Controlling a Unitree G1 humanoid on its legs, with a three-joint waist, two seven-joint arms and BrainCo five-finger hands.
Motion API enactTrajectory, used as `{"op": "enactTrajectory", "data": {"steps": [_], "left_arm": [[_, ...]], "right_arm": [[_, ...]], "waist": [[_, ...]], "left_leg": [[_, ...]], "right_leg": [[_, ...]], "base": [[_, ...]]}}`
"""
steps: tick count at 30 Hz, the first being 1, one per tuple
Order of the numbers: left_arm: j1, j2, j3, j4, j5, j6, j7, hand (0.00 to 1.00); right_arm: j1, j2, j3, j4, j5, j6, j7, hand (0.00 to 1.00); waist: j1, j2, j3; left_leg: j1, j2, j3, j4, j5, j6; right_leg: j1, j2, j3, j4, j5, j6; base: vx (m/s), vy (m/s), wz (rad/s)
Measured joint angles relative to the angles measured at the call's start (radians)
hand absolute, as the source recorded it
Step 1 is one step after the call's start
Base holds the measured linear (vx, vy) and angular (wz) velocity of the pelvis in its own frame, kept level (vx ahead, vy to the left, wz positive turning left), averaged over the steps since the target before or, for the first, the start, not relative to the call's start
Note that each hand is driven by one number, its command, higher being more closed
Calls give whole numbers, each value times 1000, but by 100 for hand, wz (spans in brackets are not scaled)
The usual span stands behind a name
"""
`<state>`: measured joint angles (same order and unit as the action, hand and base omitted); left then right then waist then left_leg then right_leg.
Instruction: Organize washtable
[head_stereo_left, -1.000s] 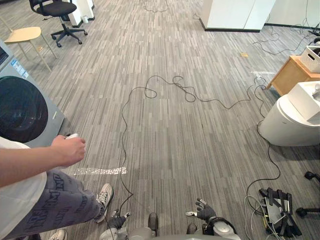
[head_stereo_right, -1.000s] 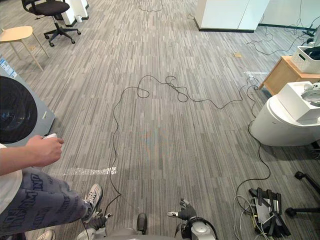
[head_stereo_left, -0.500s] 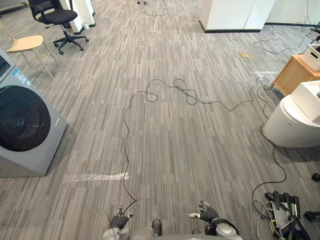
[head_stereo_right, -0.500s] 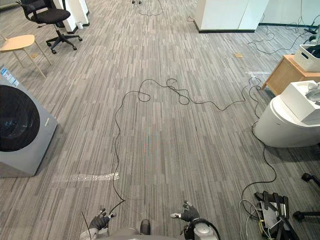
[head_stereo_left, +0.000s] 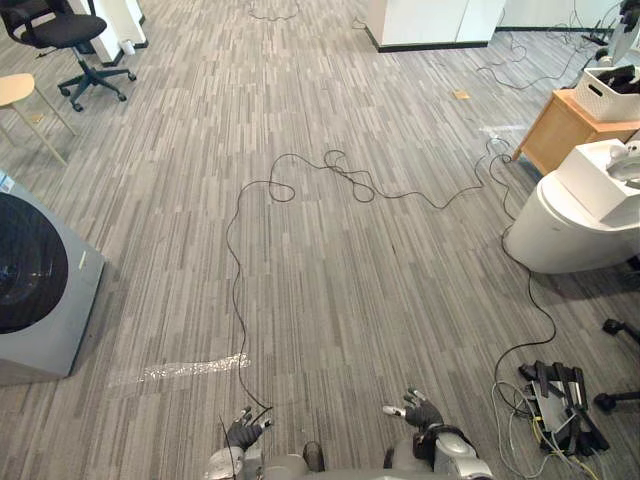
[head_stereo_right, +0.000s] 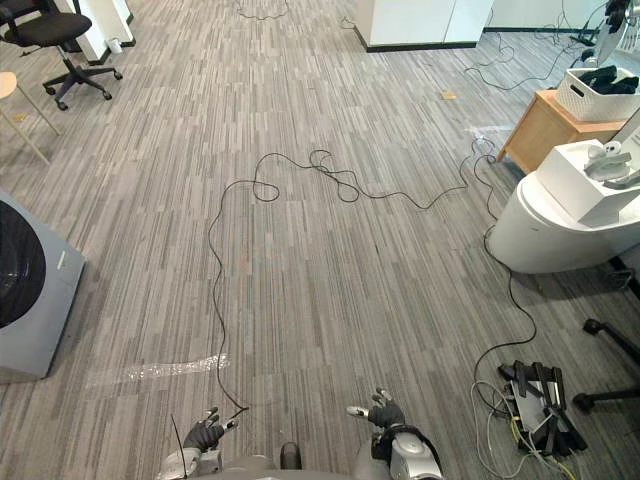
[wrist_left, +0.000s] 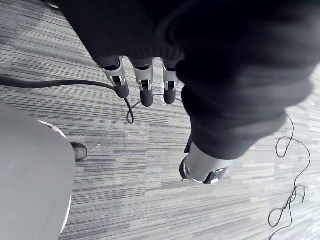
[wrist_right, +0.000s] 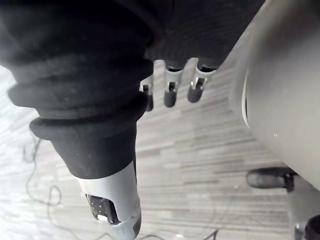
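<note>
Grey striped carpet (head_stereo_left: 330, 260) covers the whole floor. Against the left side stands one grey washing machine (head_stereo_left: 35, 300) with a dark round door. At the far end stands one white cabinet (head_stereo_left: 420, 18) on a dark plinth.

On the right side sits one white rounded unit (head_stereo_left: 555, 235) with a square white top. A small pale object lies on that top, too small to identify. Whether this unit is the washtable cannot be told.

Just beyond it is one light wooden table (head_stereo_left: 560, 130). It carries one white basket (head_stereo_left: 610, 95) with dark contents.

At the far left are two seats. One is a black office chair (head_stereo_left: 55, 30) on castors, and the other is a pale wooden seat (head_stereo_left: 12, 90) on thin legs, nearer than the chair.

Low on the right lies one bundle of black gear (head_stereo_left: 558, 398) tangled with pale wires. One shiny strip of tape (head_stereo_left: 180, 368) is stuck to the carpet between the washing machine and the robot.

The two hands hang low at the near edge, well apart from every piece of furniture. The left hand (head_stereo_left: 243, 433) has relaxed, nearly straight fingers (wrist_left: 145, 87) and grasps nothing. The right hand (head_stereo_left: 420, 413) is likewise released, with its fingers (wrist_right: 170, 95) loose above bare carpet.
</note>
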<state>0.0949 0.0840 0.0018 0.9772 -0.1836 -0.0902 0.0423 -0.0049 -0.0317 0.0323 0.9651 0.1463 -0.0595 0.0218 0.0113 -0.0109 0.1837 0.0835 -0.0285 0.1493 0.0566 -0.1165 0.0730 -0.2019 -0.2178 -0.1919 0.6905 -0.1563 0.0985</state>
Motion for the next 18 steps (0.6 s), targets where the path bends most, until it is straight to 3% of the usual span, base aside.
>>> {"op": "enactTrajectory", "data": {"steps": [1, 4, 6, 7, 9, 10, 11, 12, 13, 15, 18], "left_arm": [[-6, 0, 0, 5, 0, 3, 1, 0], [-26, -5, 1, 20, 1, 9, 2, 0], [-34, -9, 2, 36, 3, 12, 3, 0], [-34, -6, 5, 37, 18, 15, 3, 0], [-24, -4, 14, 43, 39, 15, 5, 0], [-12, -1, 36, 43, 43, 13, 3, 0], [-14, 4, 48, 43, 46, 10, 3, 0], [-23, -8, 64, 40, 46, 8, 9, 0], [-17, -35, 98, 13, 40, 5, 7, 0], [-28, -48, 108, -15, 39, 3, 7, 0], [-37, -33, 109, -43, 39, 0, 8, 0]], "right_arm": [[-1, -2, 7, -1, 0, -1, 1, 0], [-13, -15, 9, -1, 1, -2, 3, 0], [-29, -28, 7, 1, 1, -2, 2, 0], [-31, -30, 5, -1, 1, -2, 2, 0], [-27, -32, 2, -14, 1, -5, 3, 0], [-21, -25, 3, -15, 0, -6, 3, 0], [-14, -21, 1, -9, 1, -6, 3, 0], [-19, -31, -1, -10, 0, -6, 3, 0], [-18, -50, 10, -9, 0, -4, 2, 0], [-19, -55, 14, -1, 0, -1, -2, 0], [-16, -40, 13, 2, 1, 3, -12, 0]], "waist": [[1, 0, 0], [0, 17, 11], [-5, 27, 23], [-14, 20, 29], [-34, 16, 27], [-40, -3, 18], [-47, -10, 17], [-45, 11, 19], [-26, 66, 25], [6, 84, 48], [5, 38, 77]], "left_leg": [[1, 18, -17, 18, -18, -3], [5, 71, -63, 29, -51, -24], [37, 102, -84, 23, -77, -52], [66, 111, -105, 24, -98, -78], [92, 136, -139, 54, -159, -112], [82, 140, -166, 147, -194, -153], [48, 139, -178, 243, -209, -177], [-33, 187, -175, 430, -206, -185], [-177, 277, -150, 729, -109, -189], [-246, 340, -84, 927, -117, -182], [-330, 301, -7, 952, -131, -184]], "right_leg": [[-19, 10, -22, 0, -51, -13], [-89, 48, -87, -135, -72, -20], [-124, 78, -81, -267, -30, -7], [-139, 82, -77, -325, 5, -6], [-151, 80, -65, -308, 18, -25], [-136, 77, -80, -322, 19, -36], [-124, 82, -74, -314, 99, -79], [-94, 105, -100, -308, 82, -96], [-19, 173, -130, -370, 56, -133], [89, 229, -110, -437, 37, -163], [271, 235, -86, -567, 29, -174]], "base": [[208, -20, 32], [343, -69, 32], [411, -124, 35], [486, -195, 52], [584, -317, 92], [582, -350, 117], [491, -309, 107], [628, -392, 69], [624, -383, 28], [628, -347, -33], [672, -318, -8]]}}
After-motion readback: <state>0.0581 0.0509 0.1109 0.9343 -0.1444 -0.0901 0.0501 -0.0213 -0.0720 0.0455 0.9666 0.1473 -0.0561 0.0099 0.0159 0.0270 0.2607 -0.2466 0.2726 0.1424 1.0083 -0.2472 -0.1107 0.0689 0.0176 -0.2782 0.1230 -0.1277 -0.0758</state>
